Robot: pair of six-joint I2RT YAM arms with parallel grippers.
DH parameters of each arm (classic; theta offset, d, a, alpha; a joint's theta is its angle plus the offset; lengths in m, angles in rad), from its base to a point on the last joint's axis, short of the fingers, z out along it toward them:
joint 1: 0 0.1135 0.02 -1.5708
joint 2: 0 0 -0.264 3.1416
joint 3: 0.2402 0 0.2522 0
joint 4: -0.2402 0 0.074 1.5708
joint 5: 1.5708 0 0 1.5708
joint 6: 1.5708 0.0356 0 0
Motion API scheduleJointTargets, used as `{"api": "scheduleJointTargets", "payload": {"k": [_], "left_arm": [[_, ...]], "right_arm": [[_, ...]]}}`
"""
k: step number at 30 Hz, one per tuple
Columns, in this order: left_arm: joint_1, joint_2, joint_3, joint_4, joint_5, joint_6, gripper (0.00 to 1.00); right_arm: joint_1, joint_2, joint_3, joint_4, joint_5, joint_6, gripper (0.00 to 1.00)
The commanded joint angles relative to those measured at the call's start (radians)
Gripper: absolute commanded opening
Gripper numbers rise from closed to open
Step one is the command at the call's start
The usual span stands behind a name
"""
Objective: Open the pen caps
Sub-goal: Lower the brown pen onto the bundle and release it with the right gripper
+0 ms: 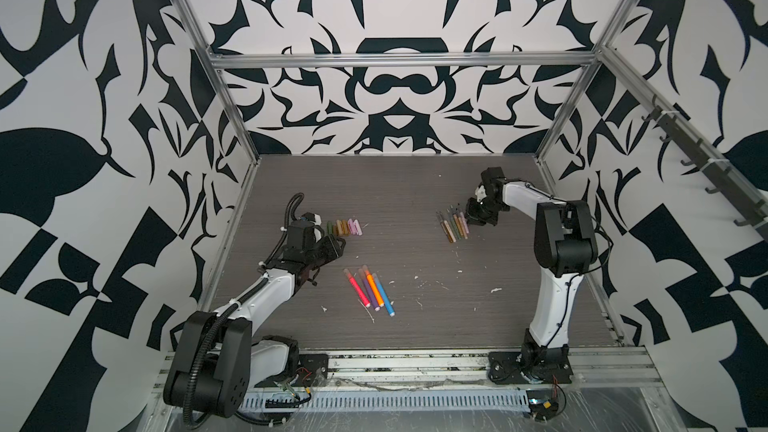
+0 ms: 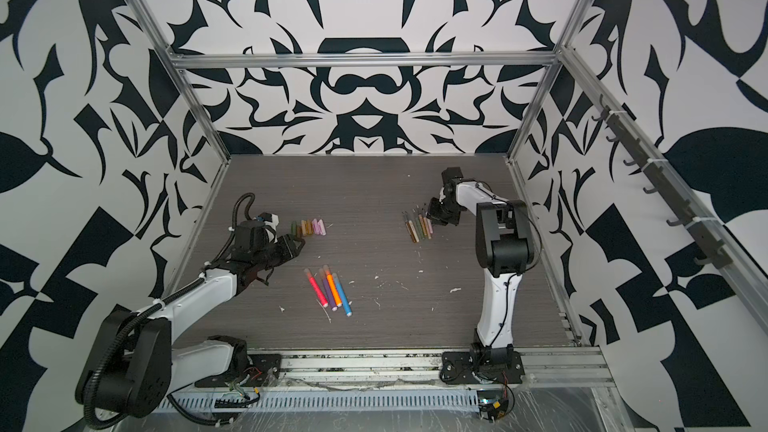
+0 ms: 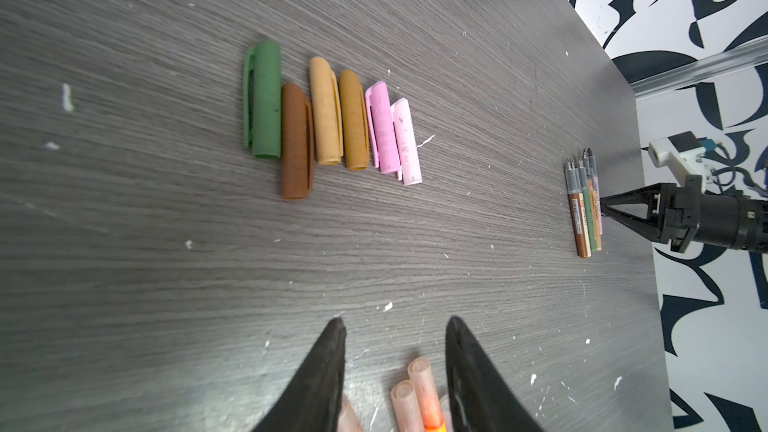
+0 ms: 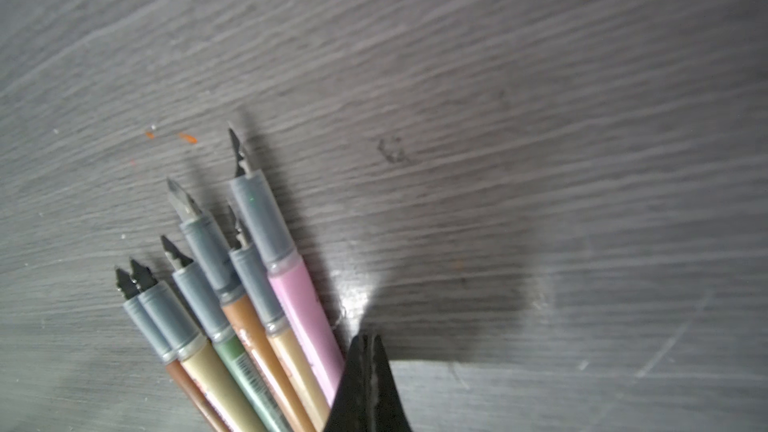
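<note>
Left gripper (image 3: 395, 322) (jaws parted, empty) hovered nearest four capped pens (image 1: 371, 289), caps (image 3: 417, 384) toward it; right gripper (image 3: 609, 204) clenched.

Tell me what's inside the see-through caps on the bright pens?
In the left wrist view, one see-through cap shows the orange pen inside it. The cap beside it looks pale inside. Fingers of the left gripper cover the others.

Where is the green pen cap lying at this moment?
The green cap lies on the left side of the table in both top views, at the left end of the loose cap row, beside the brown cap and just beyond the left pincer.
</note>
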Motion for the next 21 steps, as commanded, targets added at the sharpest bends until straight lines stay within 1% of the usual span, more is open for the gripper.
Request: {"api": "scheduleJointTargets", "payload": {"k": [1, 21], "left_arm": [[-0.002, -0.004, 0.020, 0.011, 0.004, 0.009, 0.43], [-0.002, -0.008, 0.017, 0.015, 0.006, 0.008, 0.43]], "right_arm": [[0.012, 0.003, 0.011, -0.027, 0.013, 0.009, 0.00], [0.035, 0.014, 0.028, -0.030, 0.002, 0.013, 0.00]]}}
